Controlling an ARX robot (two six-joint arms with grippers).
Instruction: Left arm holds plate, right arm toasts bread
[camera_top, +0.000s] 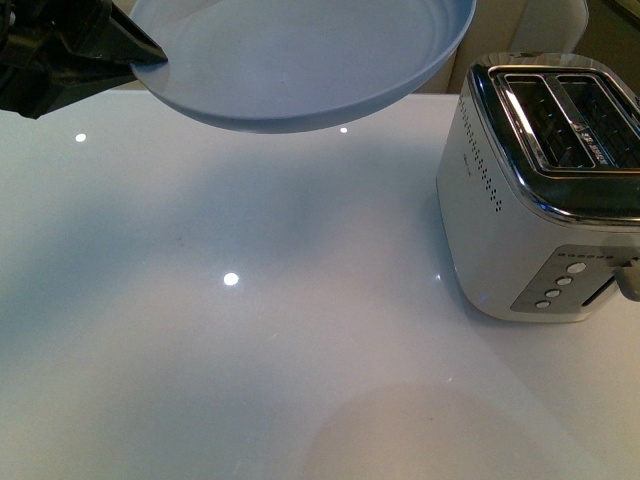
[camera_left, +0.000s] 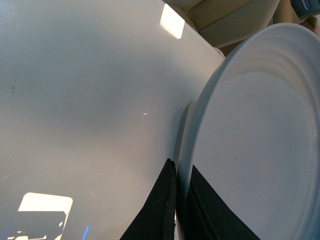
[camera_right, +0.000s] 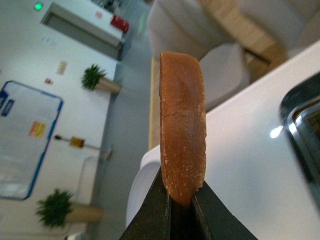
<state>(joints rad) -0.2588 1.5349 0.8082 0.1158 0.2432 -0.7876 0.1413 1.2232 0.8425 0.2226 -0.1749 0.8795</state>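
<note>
table (camera_top: 250, 330), white and shiny, fills most of what we see in front. the silver toaster (camera_top: 520, 230) stands on it at the right, with two slots on top. we hold the pale blue plate (camera_top: 300, 60) up in the air over the far side. our left gripper (camera_top: 140, 48) pinches its rim tight. our right gripper (camera_right: 181, 212) squeezes the bottom edge of the brown bread slice (camera_right: 182, 135), which stands up.

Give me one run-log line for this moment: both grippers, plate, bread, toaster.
left gripper: shut on plate | plate: held above table | right gripper: shut on bread | toaster: on table, slots empty
</note>
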